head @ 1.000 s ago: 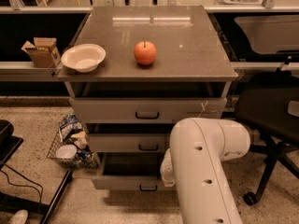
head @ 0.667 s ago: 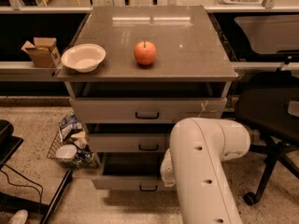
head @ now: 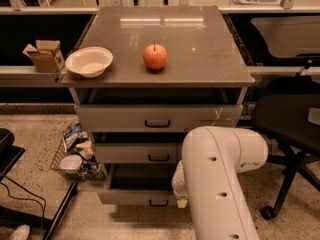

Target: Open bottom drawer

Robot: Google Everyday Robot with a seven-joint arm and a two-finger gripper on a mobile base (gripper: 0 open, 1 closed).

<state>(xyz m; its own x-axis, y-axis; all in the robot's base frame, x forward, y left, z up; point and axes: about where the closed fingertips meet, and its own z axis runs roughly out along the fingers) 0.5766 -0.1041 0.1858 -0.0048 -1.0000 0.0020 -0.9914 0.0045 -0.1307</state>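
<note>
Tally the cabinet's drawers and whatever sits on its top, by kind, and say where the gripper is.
Drawers: 3 (top drawer, middle drawer, bottom drawer, partly open)
Bowls: 1 (bowl)
Apples: 1 (apple)
Total: 5
The gripper is low at the bottom drawer's front, mostly hidden by the arm.

The gripper point(head: 180, 188) sits at the right end of the bottom drawer point(head: 132, 197) front, almost wholly hidden behind the white arm point(head: 220, 184), which also covers that drawer's right end and runs off the lower edge. The drawer's inside lies in shadow, so its contents cannot be told. The black chair point(head: 287, 119) is cut by the right edge.
</note>
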